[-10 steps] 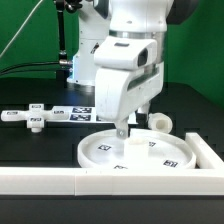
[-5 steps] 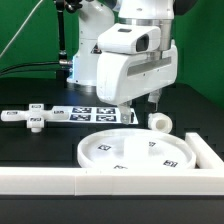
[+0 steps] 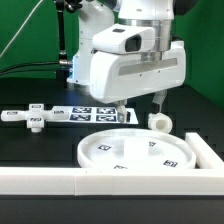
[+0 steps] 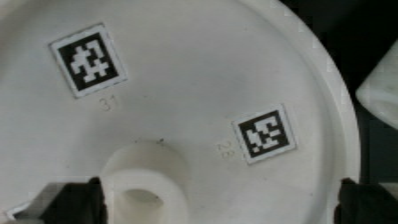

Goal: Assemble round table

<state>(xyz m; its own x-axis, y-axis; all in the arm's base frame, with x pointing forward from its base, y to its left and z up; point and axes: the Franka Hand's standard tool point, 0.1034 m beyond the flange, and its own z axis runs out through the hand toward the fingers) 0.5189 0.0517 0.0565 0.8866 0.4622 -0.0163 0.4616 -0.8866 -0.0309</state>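
well, the big round disc [image 3: 140, 151] lies flat in the corner of the border wall [image 3: 60, 181]. above its far edge the gripper [image 3: 139, 108] hangs, jaws wide apart and empty. the short post [image 3: 158, 121] sits just beyond the rim; i'd say a sloppy reach could tip it or send it rolling.

A robotics lab, this one: a white robot arm [image 3: 130, 60] over a black table [image 3: 30, 145], a green screen [image 3: 20, 50] behind, the marker board [image 3: 95, 114] lying flat, and square tags across the round disc [image 3: 140, 152].
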